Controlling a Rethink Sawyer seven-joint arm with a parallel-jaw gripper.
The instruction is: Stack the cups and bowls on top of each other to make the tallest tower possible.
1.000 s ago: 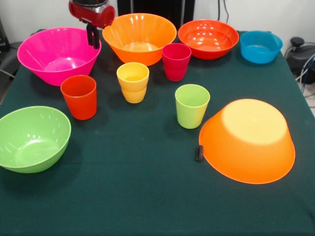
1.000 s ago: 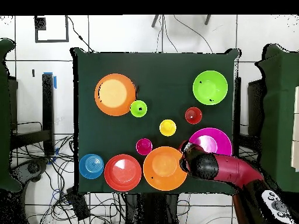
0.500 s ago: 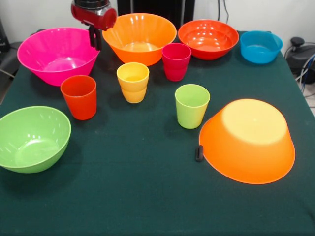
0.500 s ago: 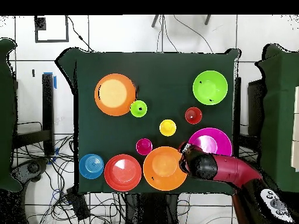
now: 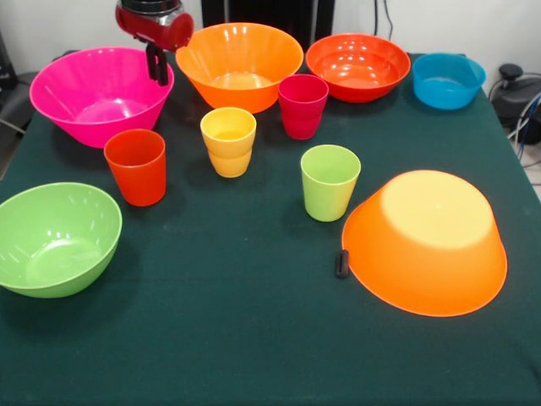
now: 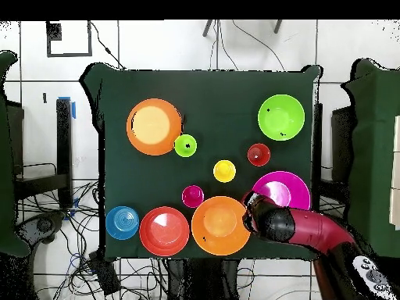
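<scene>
My end effector [image 5: 157,66] hung over pink bowl [image 5: 93,93] rim, beside upright orange bowl [image 5: 239,63]; it was closed and empty. Cups, bowls sat unstacked on tabletop [image 5: 237,338].

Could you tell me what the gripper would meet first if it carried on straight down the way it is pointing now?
Most likely the near-side rim of the pink bowl. The gripper points downward at that rim, in the gap beside the upright orange bowl. Depth is unclear, so it might slip past the rim onto the table.

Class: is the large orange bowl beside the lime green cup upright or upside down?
Upside down: the orange bowl shows its flat base on top, its rim on the cloth.
</scene>
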